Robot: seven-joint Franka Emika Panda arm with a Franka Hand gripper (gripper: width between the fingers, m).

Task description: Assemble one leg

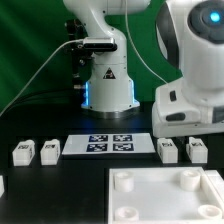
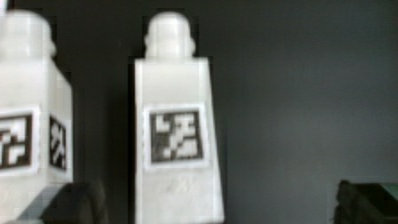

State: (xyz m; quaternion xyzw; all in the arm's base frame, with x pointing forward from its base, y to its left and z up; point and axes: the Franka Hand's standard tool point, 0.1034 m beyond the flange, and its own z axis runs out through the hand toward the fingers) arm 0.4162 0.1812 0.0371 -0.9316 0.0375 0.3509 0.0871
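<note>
Two legs lie flat on the black table in the wrist view, each a white block with a square marker and a peg at one end. One leg (image 2: 173, 130) lies between my fingers, close to one finger (image 2: 71, 205) and well apart from the other (image 2: 370, 200). The second leg (image 2: 27, 110) lies outside the jaws. My gripper (image 2: 221, 205) is open and holds nothing. In the exterior view the gripper (image 1: 185, 133) hangs just above the pair of legs (image 1: 168, 150) (image 1: 197, 151) on that view's right; its fingertips are hard to make out there.
Two more legs (image 1: 22, 152) (image 1: 48, 151) lie on the exterior view's left. The marker board (image 1: 107, 145) lies in the middle, before the robot base (image 1: 107, 80). The large white square piece with round corner sockets (image 1: 165, 200) lies at the front.
</note>
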